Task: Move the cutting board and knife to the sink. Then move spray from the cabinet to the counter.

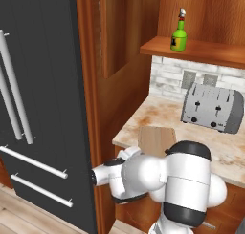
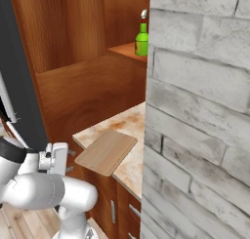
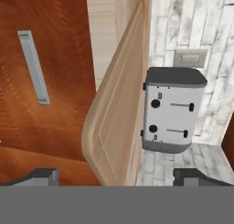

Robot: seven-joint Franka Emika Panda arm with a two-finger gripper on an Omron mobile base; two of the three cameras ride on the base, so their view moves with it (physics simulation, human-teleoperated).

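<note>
Looking along the tool (image 3: 116, 175), you see its two dark fingertips (image 3: 43, 176) spread wide apart with nothing between them, and the hand rolled so the scene appears turned on its side. Straight ahead of the open tool is the rounded end of the board (image 3: 114, 122), its edge groove visible; the tips sit on either side of it but are not touching it. Beyond the board you see the toaster (image 3: 171, 109) against the grey brick wall (image 3: 201, 22) with an outlet (image 3: 189, 58) near it, and to the other side a drawer front (image 3: 50, 72) with a short silver handle (image 3: 33, 66). From the left base view, the board (image 1: 155, 140) lies flat on the table (image 1: 143, 121), its near end jutting over the front edge, with the arm folded low in front of it; the toaster (image 1: 213, 107) stands well apart from it, further back. From the right base view, the board (image 2: 106, 151) overhangs the table corner (image 2: 97, 130). You find the spray (image 1: 179, 33) upright on the cabinet shelf (image 1: 201, 50), high above the toaster, and again as the green spray (image 2: 142, 35) at the brick wall's edge. A black fridge (image 1: 43, 99) stands to the left.
</note>
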